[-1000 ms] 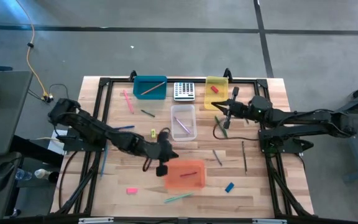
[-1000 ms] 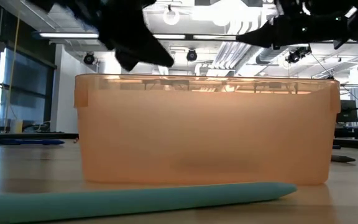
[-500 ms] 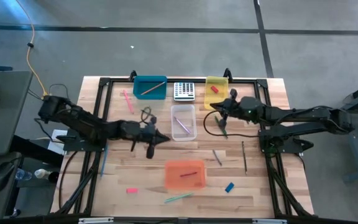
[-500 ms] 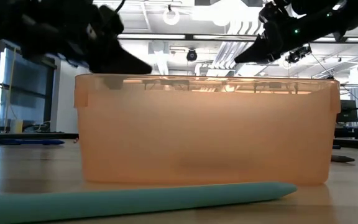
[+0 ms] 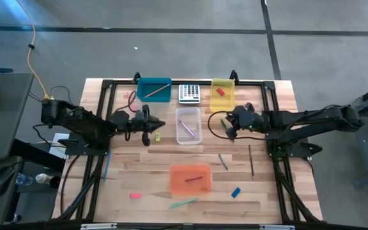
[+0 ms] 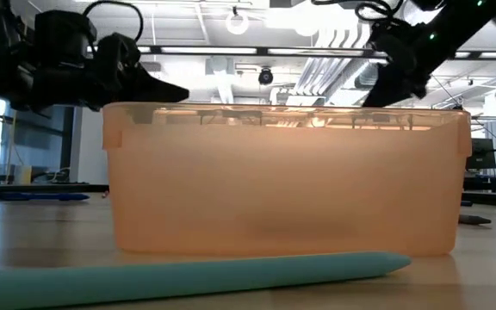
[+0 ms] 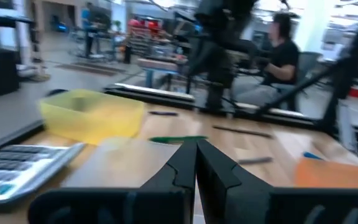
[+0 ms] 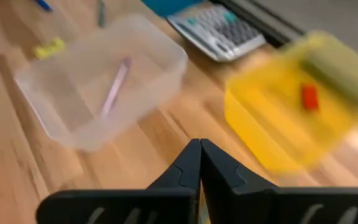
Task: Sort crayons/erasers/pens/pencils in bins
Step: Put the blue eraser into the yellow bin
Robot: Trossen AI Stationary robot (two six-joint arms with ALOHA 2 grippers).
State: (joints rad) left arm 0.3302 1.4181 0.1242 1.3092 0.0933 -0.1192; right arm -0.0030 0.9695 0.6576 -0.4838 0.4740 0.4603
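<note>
Now left gripper (image 5: 153, 125), fingers together and empty, sits left-centre; yellow-green eraser (image 5: 158, 136) lies just below it, nearer than right gripper (image 5: 230, 127), also pinched together.

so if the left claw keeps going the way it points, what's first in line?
Likely the clear bin. The left claw, shut, points across the table at its near wall; the yellow-green eraser lies just beside that line. Height is unclear, so it may pass over.

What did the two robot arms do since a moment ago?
The left gripper swung back from over the orange plastic bin to beside the clear plastic bin. The right gripper dipped slightly toward the table, near the yellow translucent bin. Both stayed shut and empty; bins and sticks stayed put.
</note>
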